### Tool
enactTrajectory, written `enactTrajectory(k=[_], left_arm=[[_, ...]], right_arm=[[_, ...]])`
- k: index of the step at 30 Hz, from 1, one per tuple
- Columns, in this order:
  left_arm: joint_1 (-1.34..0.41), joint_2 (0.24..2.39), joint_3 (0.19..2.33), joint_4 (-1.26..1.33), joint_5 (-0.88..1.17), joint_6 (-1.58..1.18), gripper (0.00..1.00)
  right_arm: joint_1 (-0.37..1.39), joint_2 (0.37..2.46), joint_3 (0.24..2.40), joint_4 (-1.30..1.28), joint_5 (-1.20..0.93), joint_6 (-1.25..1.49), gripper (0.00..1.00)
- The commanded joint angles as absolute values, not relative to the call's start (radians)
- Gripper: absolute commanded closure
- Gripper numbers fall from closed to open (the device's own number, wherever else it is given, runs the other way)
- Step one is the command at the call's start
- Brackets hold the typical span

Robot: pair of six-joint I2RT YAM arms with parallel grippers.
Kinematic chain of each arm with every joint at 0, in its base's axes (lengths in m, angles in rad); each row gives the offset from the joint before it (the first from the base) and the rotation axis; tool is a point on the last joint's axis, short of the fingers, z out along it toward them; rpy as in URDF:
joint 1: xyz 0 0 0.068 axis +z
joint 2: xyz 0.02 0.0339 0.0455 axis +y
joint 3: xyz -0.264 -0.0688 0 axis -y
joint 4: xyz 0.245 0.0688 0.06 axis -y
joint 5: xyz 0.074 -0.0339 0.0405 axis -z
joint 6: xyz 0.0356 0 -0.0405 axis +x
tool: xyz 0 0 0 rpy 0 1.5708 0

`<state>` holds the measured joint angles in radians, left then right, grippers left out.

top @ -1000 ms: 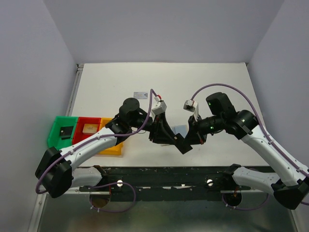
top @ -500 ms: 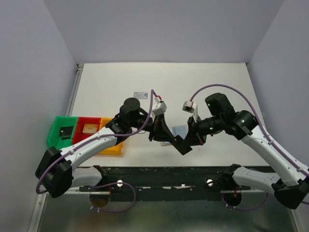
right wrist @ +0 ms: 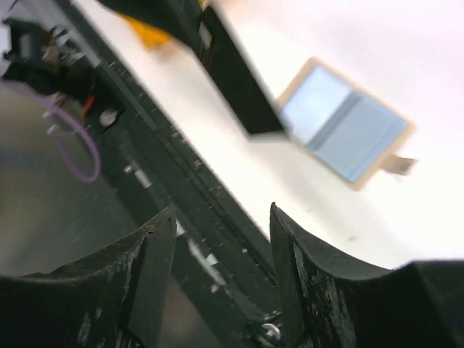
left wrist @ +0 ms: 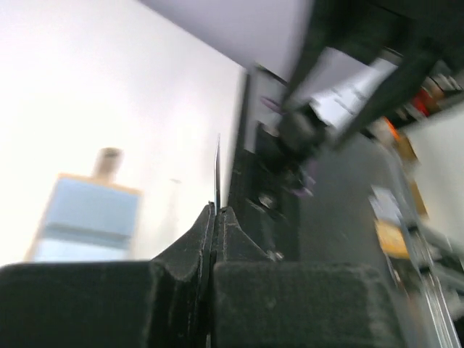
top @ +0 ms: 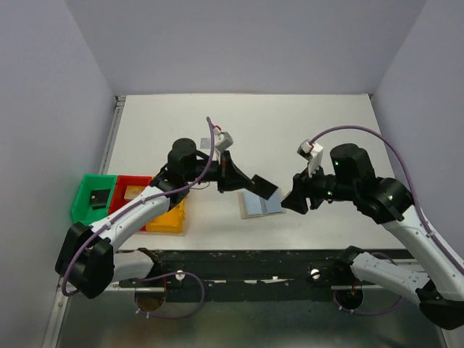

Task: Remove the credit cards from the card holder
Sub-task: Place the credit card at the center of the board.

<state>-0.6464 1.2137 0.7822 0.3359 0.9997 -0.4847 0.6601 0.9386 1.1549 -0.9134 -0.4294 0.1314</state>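
The left claw (left wrist: pixel 216 212) is pinching a black card (top: pixel 262 187) edge-on, fully closed, and is drawing away from the right claw (top: pixel 293 198), which is now gaping wide and empty. The holder (top: pixel 261 206) is lying open on the desk (top: pixel 326 130). The green bin (top: pixel 78 204) is holding a black block (top: pixel 98 196), and the red bin (top: pixel 141 181) a tan piece (top: pixel 133 192).

The left arm (top: pixel 138 214) and the right arm (top: pixel 420 235) both have glossy white tubular links joined by bulky round black joints. A thin purple cable (top: pixel 362 130) loops along each arm to a small white wrist box (top: pixel 222 139). The left gripper (left wrist: pixel 215 212) and the right gripper (right wrist: pixel 222 210) are matte black with wedge-shaped fingers.
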Motion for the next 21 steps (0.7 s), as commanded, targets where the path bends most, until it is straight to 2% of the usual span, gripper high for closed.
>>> enactTrajectory(k=[1,6,9,16,21], left_arm=[[-0.482,1.305,0.846,0.231,0.637,-0.618,1.00],[-0.404,1.546,1.064,0.032,0.428,-0.661,1.00],[-0.384,1.675,1.172,0.017,0.387,-0.675,1.00],[-0.371,1.962,1.446,-0.046,0.385,-0.692,1.00],[-0.359,2.072,1.526,-0.041,0.393,-0.729,1.00]], right_arm=[[0.661,0.833,1.139,-0.826,-0.108,0.178,0.38],[0.661,0.686,0.948,-0.634,0.023,0.281,0.38],[0.661,0.640,0.890,-0.589,0.009,0.317,0.39],[0.661,0.658,0.839,-0.561,-0.086,0.336,0.39],[0.660,0.675,0.821,-0.558,-0.097,0.342,0.39]])
